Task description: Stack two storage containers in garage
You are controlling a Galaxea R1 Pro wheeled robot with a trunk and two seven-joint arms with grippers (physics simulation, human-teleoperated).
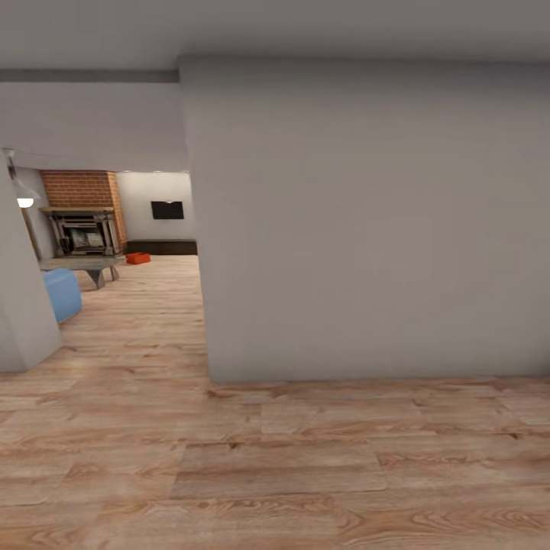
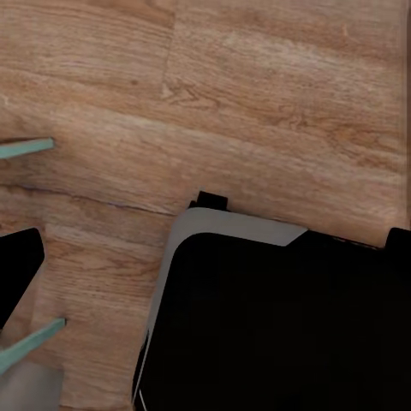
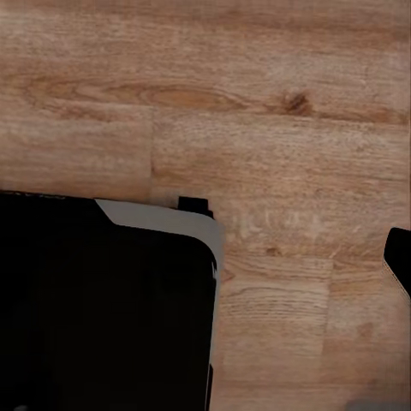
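Left pincer (image 2: 21, 248): two black fingers well apart at the edges of the view, nothing between them, so open and empty. Right pincer: only a dark sliver at the edge of the right wrist view, can't tell its state. Both wrist views look down past the black robot base (image 2: 274, 325) onto the plank floor (image 2: 257, 103).

Head view: one orange-red storage bin (image 1: 138, 258) sits on the floor far down the living room, near the low dark TV unit (image 1: 162, 247), with the brick fireplace (image 1: 82, 210) to its left. Second bin isn't in sight.

Risks from here, as I judge them:
- big grey wall (image 1: 367, 221) dead ahead; its corner sits at the opening, so cutting the turn clips the base.
- passage is narrow: blue sofa (image 1: 63, 293) and grey coffee table (image 1: 85, 265) crowd the left side.
- arms hang low, could snag the corner while swinging round.
- bin is small and far, easy to lose from view mid-turn.
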